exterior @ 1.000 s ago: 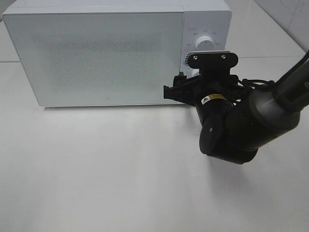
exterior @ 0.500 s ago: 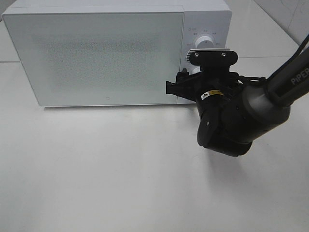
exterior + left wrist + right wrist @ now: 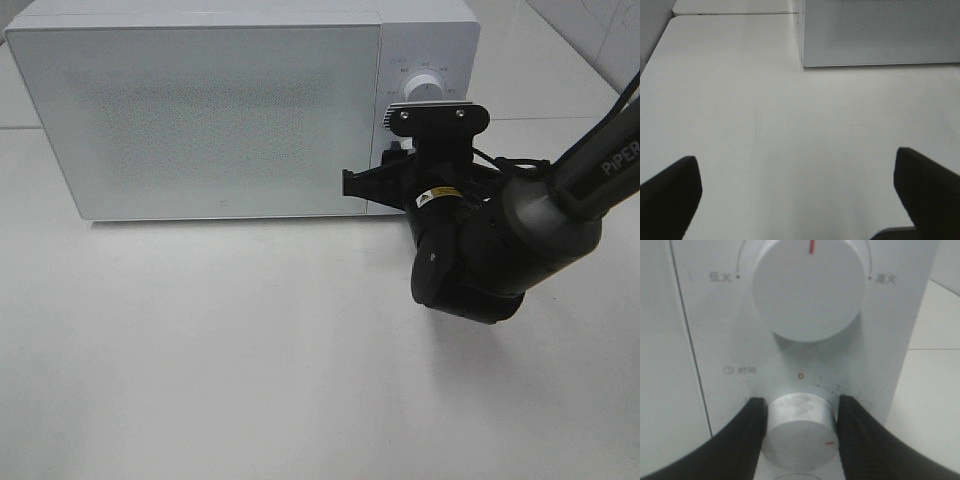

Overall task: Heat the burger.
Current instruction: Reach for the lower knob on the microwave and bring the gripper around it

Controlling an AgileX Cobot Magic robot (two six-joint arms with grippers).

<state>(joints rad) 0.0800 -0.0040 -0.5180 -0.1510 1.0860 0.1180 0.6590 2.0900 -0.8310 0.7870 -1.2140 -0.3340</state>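
Note:
The burger is out of view in every frame. The white microwave (image 3: 200, 110) stands at the back of the table with its frosted door closed. My right gripper (image 3: 385, 172) reaches up to its control panel. In the right wrist view the right gripper (image 3: 800, 412) has its two black fingers (image 3: 742, 437) pressed against both sides of the lower timer knob (image 3: 797, 432), whose red mark points to the side. The larger power knob (image 3: 807, 287) sits above it, untouched. My left gripper (image 3: 795, 157) hovers open over bare table, with nothing between its fingers.
The white table (image 3: 220, 350) stretches in front of the microwave. The right arm's dark wrist (image 3: 470, 260) hangs over the table right of centre. In the left wrist view the microwave's lower corner (image 3: 805, 62) lies ahead of the left gripper.
The right gripper's fingers have closed in onto the lower knob. Its arm edged slightly toward the microwave panel. The left gripper has stayed as it was.

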